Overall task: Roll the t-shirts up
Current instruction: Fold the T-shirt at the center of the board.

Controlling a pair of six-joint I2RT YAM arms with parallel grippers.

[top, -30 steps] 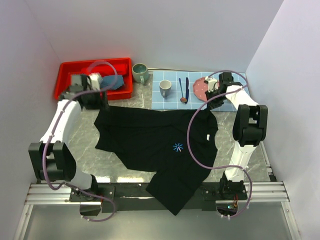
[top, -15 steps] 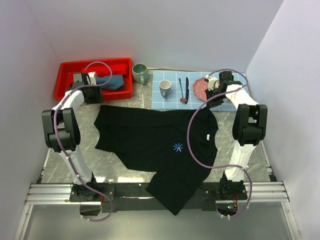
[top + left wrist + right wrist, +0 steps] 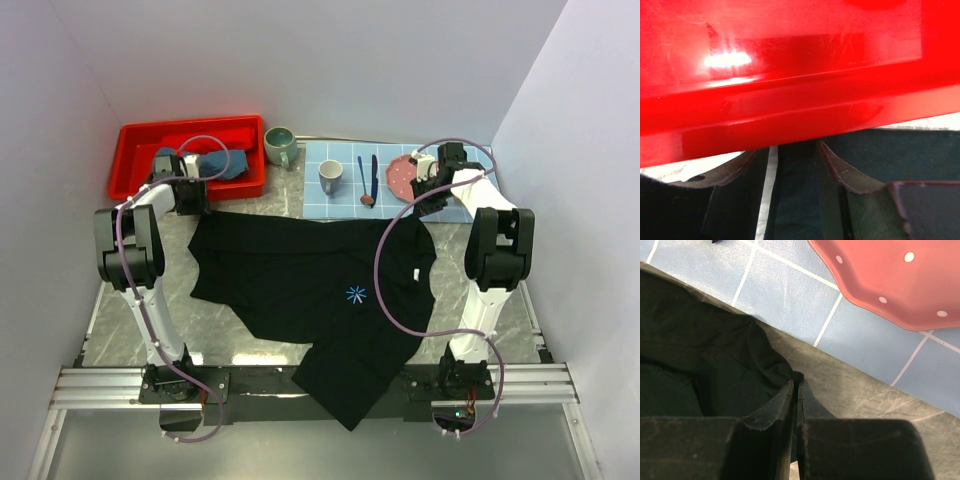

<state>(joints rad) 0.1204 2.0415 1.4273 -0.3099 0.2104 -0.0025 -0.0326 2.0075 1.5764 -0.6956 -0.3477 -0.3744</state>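
Note:
The large black t-shirt [image 3: 310, 285] lies spread flat on the marble table, a sleeve hanging over the near edge. The slate-blue rolled t-shirt [image 3: 222, 165] rests in the red bin [image 3: 140, 150]. My left gripper [image 3: 197, 200] is low at the shirt's far left corner, right against the bin's front wall [image 3: 800, 80]. Its jaws [image 3: 790, 150] stand apart with black cloth [image 3: 795, 200] lying between them. My right gripper [image 3: 420, 207] is shut on the shirt's far right corner; its fingertips [image 3: 796, 380] pinch the black hem [image 3: 715, 355].
A blue-checked placemat [image 3: 345, 165] at the back holds a grey mug [image 3: 331, 177], a spoon and knife [image 3: 367, 180] and a pink dotted plate [image 3: 890, 275]. A green mug [image 3: 279, 145] stands beside the bin. White walls close in on three sides.
My left arm folded back and its gripper came down from over the bin to the shirt's far left corner, jaws narrowing. The blue roll stays in the bin. The right arm held still.

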